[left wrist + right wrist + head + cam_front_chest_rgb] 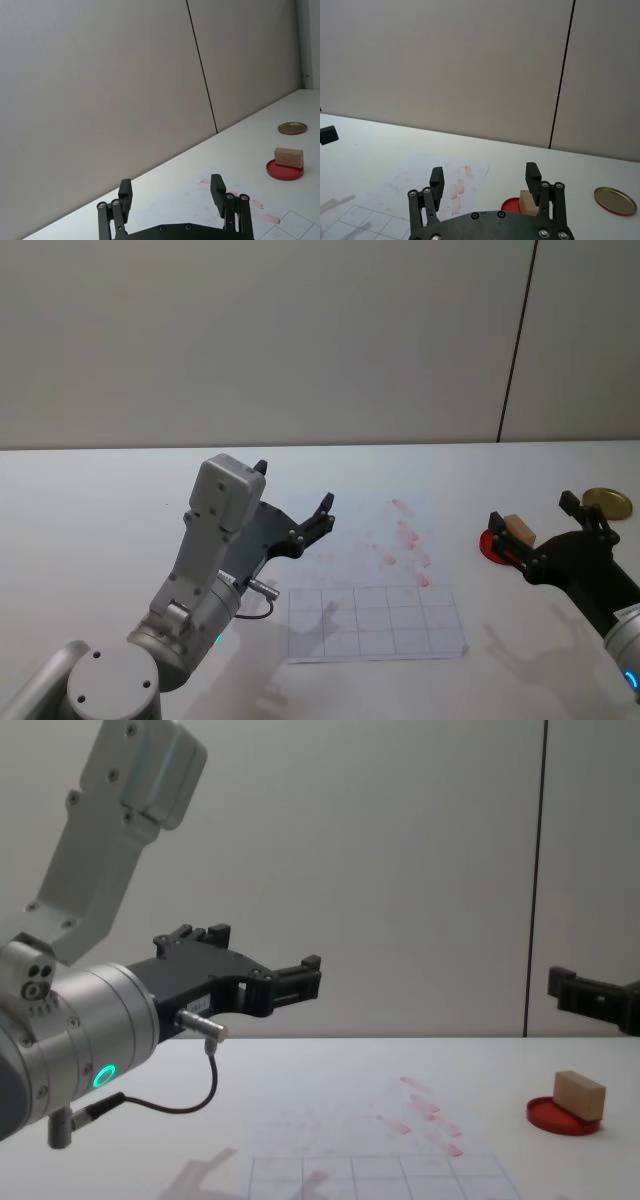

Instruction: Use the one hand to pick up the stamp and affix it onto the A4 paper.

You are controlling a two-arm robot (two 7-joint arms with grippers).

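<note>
Stamp (519,530): small tan wooden block, sitting on the round red ink pad (490,546), just right of the A4 paper (370,585), toward the tabletop's right edge. We judge it light, stiff and not fragile. Its flat, matte side faces suit a pinch midway up, clear of the inked base. Right gripper (531,509) hovers near it, fingers spread, empty. Left gripper (295,485), also spread, hangs over the paper's left edge. We note the sheet is thin and limp.

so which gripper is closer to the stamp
Right. The right gripper hovers open above the stamp; the left gripper hangs over the left edge of the paper, far off.
</note>
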